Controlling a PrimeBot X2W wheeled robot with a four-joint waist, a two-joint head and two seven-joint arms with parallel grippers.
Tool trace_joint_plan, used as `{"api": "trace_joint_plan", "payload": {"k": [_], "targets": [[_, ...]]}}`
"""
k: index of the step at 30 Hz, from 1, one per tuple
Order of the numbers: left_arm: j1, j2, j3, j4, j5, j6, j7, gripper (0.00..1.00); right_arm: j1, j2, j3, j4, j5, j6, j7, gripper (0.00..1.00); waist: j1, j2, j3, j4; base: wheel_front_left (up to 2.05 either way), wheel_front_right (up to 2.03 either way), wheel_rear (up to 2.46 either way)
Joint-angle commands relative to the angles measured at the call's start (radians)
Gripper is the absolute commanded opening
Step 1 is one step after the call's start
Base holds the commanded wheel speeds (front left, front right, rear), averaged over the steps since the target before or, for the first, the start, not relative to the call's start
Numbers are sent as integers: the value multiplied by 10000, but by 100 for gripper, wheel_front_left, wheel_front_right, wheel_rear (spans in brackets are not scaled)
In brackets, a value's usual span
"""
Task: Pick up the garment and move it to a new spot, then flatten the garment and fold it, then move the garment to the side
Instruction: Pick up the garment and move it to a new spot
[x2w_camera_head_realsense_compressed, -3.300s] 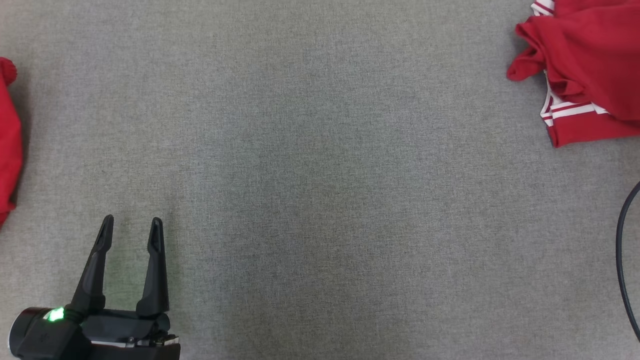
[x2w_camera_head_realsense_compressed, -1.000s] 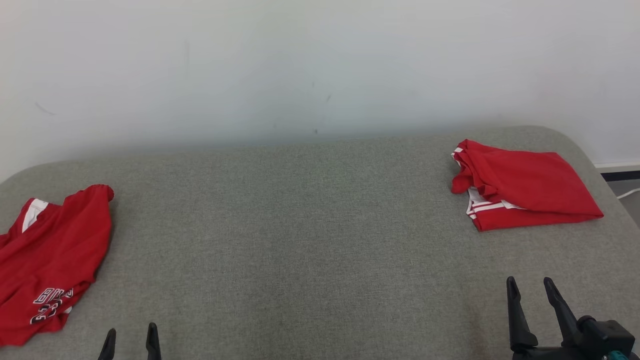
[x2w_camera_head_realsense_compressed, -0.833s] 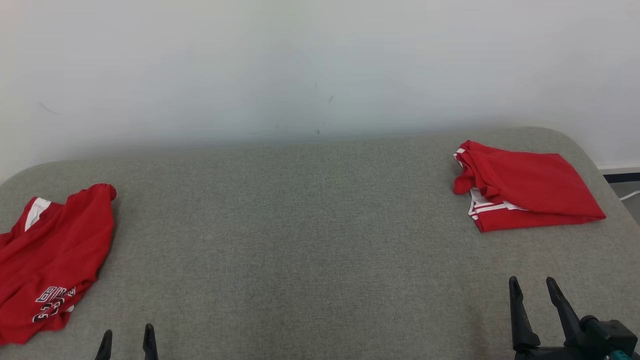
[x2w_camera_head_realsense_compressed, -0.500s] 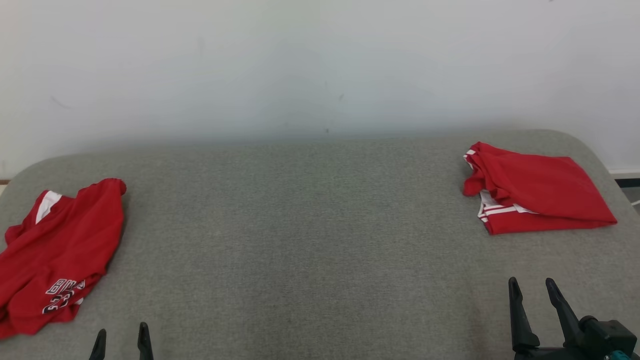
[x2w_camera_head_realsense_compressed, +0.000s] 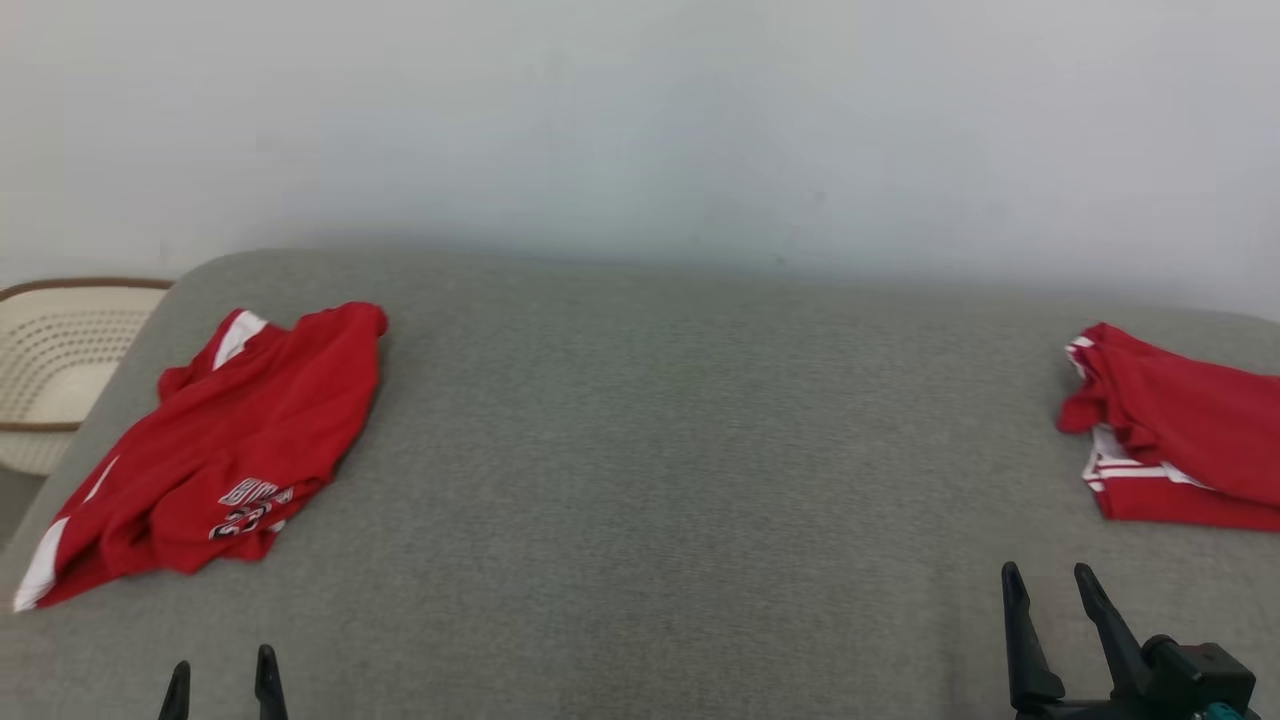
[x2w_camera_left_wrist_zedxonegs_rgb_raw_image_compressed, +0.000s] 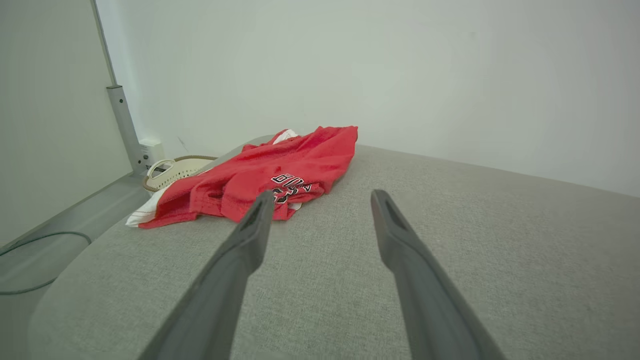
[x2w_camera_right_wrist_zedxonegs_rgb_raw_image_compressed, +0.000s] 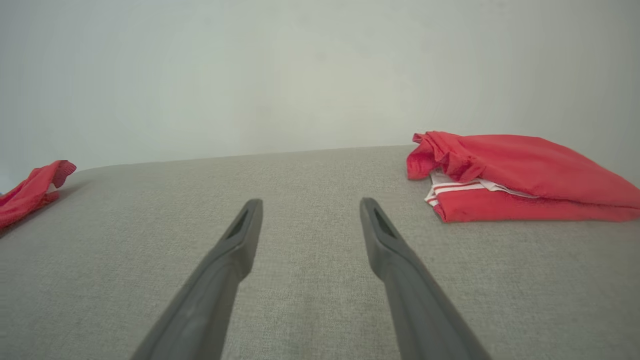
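Observation:
A crumpled red garment with white trim and printed lettering lies at the left end of the grey padded table. It shows ahead and to the left of my left gripper as the same red garment. My left gripper is open and empty, low at the near edge, well short of the cloth. My right gripper is open and empty at the near right. A folded red garment with white stripes lies at the right end, ahead and right of my right gripper.
A cream perforated basket with a brown rim stands beyond the table's left end, also seen as the basket. A pale wall runs behind the table. A dark cable lies on the floor at the left.
The head camera has lifted from looking straight down and turned left, so both garments shift right in the picture and the basket comes into view. Both grippers stay open near the front edge.

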Motion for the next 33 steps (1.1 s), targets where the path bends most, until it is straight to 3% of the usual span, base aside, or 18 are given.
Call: {"api": "trace_joint_plan", "payload": {"k": [1,19,33], "targets": [[147,31,43,5,46,23,-45,100,-45,-18,42,41,89,-6,-33,100,-1,0,49,800,0,0,0],[197,89,84,30,90,170,-45,100,-287,30,560,348,324,-6,-49,100,-1,0,-84,2869,0,0,0],[296,174,234,15,-60,255,-45,100,-413,46,788,473,358,-6,-54,100,-1,0,-143,3342,0,0,0]]}}
